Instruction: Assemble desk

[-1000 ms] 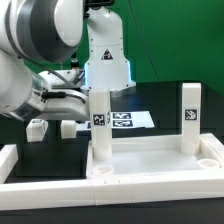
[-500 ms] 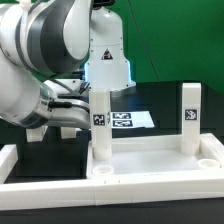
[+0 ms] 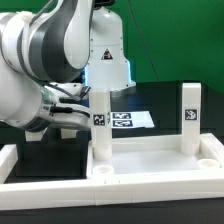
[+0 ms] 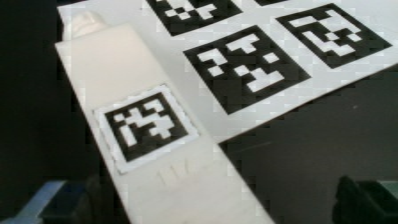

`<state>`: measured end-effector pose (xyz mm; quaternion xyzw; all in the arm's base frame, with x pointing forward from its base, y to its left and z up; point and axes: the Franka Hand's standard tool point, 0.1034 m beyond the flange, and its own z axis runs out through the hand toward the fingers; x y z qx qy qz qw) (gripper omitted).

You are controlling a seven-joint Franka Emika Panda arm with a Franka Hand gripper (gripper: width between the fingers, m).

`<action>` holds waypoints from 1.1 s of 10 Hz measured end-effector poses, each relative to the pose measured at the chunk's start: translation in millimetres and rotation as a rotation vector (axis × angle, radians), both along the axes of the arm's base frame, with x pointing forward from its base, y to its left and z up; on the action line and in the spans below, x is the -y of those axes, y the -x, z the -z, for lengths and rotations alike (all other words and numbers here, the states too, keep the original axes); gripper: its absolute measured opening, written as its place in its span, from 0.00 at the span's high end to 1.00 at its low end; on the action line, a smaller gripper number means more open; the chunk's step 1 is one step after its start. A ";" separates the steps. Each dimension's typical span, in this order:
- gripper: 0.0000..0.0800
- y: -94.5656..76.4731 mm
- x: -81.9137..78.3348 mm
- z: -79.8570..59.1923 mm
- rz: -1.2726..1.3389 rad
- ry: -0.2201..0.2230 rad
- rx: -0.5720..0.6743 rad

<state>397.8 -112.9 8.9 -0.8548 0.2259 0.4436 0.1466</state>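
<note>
I see the tabletop [image 3: 150,178] lying along the table edge nearest the exterior camera. Two legs stand upright in its far sockets: the middle leg [image 3: 100,122], and the right leg [image 3: 190,118] toward the exterior view's right. Behind them the marker board [image 3: 130,120] lies flat on the table. The arm [image 3: 45,70] blocks my exterior view of the hand. On the wrist view, the gripper [image 4: 214,200] is spread wide over a loose leg [image 4: 151,130]. That leg lies tag-up just beside the marker board [image 4: 267,50], and neither finger [image 4: 63,202] touches it.
</note>
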 end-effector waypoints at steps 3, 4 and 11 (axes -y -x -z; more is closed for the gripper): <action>0.49 0.1 0.7 0.0 0.001 0.000 0.000; 0.49 0.2 0.9 0.0 0.002 0.000 0.000; 0.64 0.5 2.0 0.0 0.005 0.000 0.000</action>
